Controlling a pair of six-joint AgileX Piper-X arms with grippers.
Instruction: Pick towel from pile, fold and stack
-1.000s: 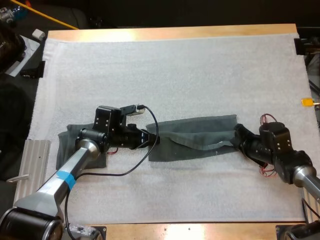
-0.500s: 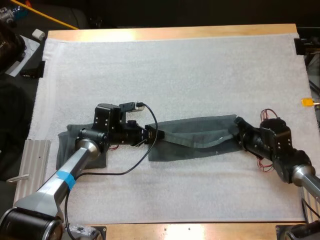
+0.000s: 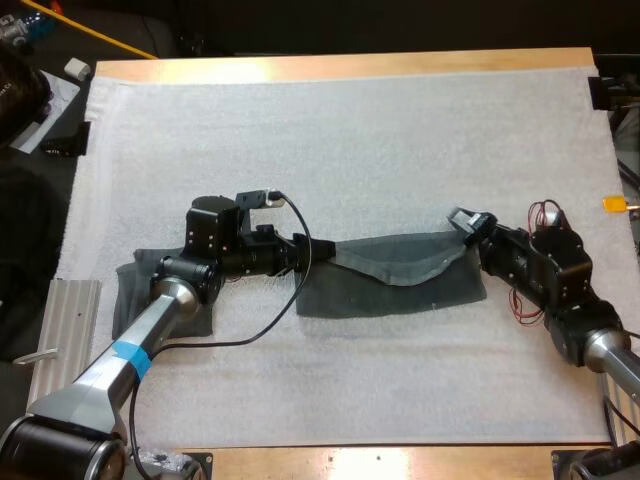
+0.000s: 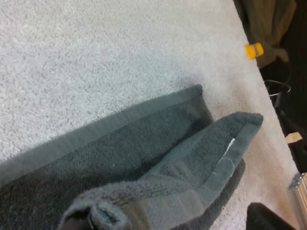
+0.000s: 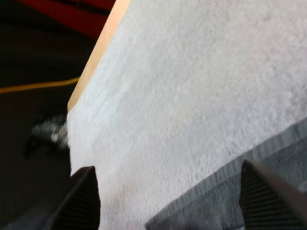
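L tool (image 3: 303, 257) was open with the towel's edge draped over one finger, raising a flap prob. to fold over; R tool (image 3: 467, 222) was spread, just off opp. corner.

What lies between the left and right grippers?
A dark towel, spread on the mat from the left gripper to the right gripper, seen in the high view.

You could see just one of your left gripper (image 3: 304, 254) tips, the towel (image 4: 192, 167) was bunched right over the other. The other towel (image 3: 133, 282) sat half buried under that arm. Also the right wrist view chopped off the right gripper (image 5: 167, 165) fingers (image 5: 82, 196) at the frame edge.
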